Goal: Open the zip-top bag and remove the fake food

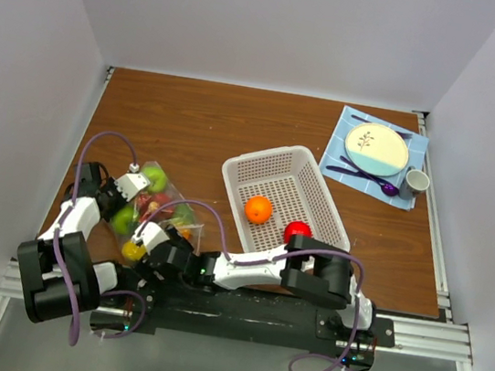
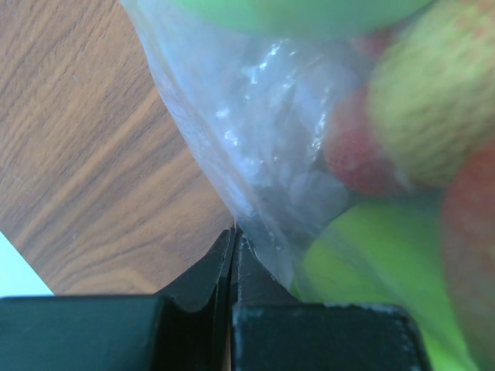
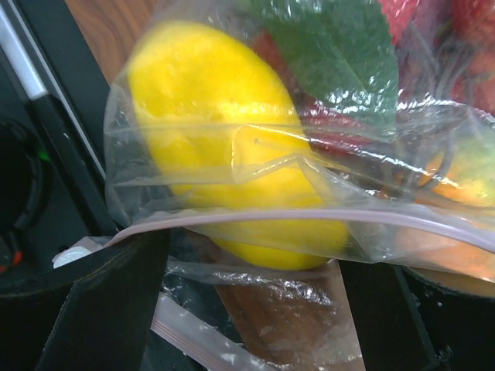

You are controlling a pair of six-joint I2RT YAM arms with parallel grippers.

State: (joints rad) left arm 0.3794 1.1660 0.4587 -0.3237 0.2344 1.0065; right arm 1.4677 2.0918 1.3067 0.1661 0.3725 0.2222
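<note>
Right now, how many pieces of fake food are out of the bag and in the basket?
2. An orange sits mid-basket; a red fruit lies at its near right corner, against the right arm. The arm could hide more there.

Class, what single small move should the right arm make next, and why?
Probably close the right gripper on the yellow fruit and draw it out. Its fingers straddle that fruit at the seemingly parted mouth of the zip-top bag, while the left gripper pinches the opposite edge, anchoring it.
</note>
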